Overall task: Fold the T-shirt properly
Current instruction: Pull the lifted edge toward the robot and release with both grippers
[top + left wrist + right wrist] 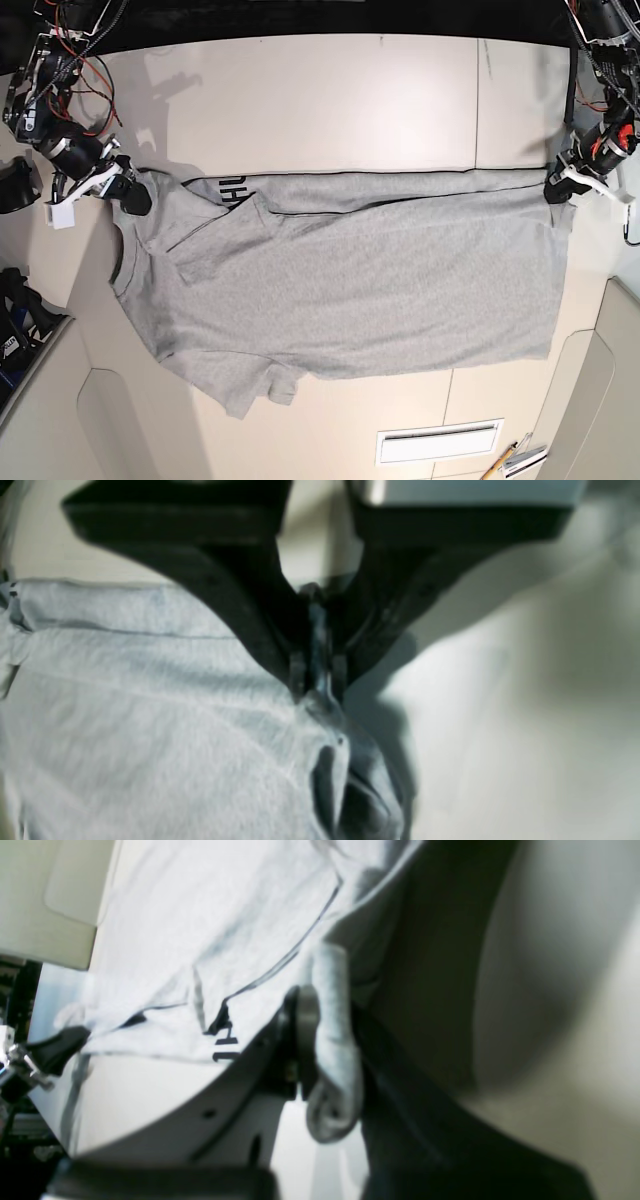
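Note:
The light grey T-shirt (350, 290) lies spread across the table, its far long edge folded toward the near side so that black lettering (232, 188) shows on the turned strip. My left gripper (553, 190) is at the shirt's far right corner. In the left wrist view it (318, 685) is shut on a pinch of grey cloth (150, 705). My right gripper (133, 197) is at the far left corner near the neck. The right wrist view shows it (327, 1040) shut on a bunched roll of fabric, with the lettering (222, 1040) beside it.
The pale table (330, 100) extends beyond the shirt at the back. A white slotted plate (438, 441) and a pencil (505, 462) lie near the front right edge. Cables and arm bases (50, 60) crowd the two back corners.

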Controlling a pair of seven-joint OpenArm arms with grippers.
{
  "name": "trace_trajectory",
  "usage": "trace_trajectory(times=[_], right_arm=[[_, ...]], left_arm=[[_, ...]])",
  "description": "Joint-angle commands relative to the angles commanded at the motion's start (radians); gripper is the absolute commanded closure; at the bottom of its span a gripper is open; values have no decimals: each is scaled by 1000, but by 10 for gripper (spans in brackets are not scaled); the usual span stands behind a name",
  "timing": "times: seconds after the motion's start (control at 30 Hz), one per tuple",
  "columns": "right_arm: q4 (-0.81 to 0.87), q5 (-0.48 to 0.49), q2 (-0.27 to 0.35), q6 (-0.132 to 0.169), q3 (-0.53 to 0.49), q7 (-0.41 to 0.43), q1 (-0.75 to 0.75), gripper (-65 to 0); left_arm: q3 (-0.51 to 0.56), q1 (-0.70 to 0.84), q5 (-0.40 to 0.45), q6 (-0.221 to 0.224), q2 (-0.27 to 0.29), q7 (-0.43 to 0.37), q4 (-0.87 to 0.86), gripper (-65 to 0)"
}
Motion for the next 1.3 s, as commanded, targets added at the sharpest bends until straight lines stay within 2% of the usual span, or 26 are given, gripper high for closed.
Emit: trace_trajectory(times=[0.1, 0.3, 0.57, 0.77, 1.0, 1.07, 1.3], right_arm=[[0, 46, 30, 3, 0, -55, -15, 0], [2, 120, 84, 10, 4, -86, -93, 0], [51, 170, 89, 18, 63, -123, -200, 0], [148, 200, 89, 18, 120, -168, -294, 0], [189, 211, 92, 18, 161, -171, -395, 0], [190, 214, 97, 18, 161, -172, -409, 0], [190, 217, 108, 13, 161, -192, -412, 0]], left_arm=[[0, 6, -34, 0, -14, 34, 13, 0], [0, 113, -68, 0, -24, 40, 102, 0], [0, 249, -74, 0, -23, 40, 319, 0], [0, 277, -86, 0, -22, 79, 327, 0], [-10, 378, -106, 0, -19, 78, 329, 0], [-14, 409, -135, 0, -19, 86, 330, 0], [-13, 432, -142, 0, -16, 100, 331, 0]])
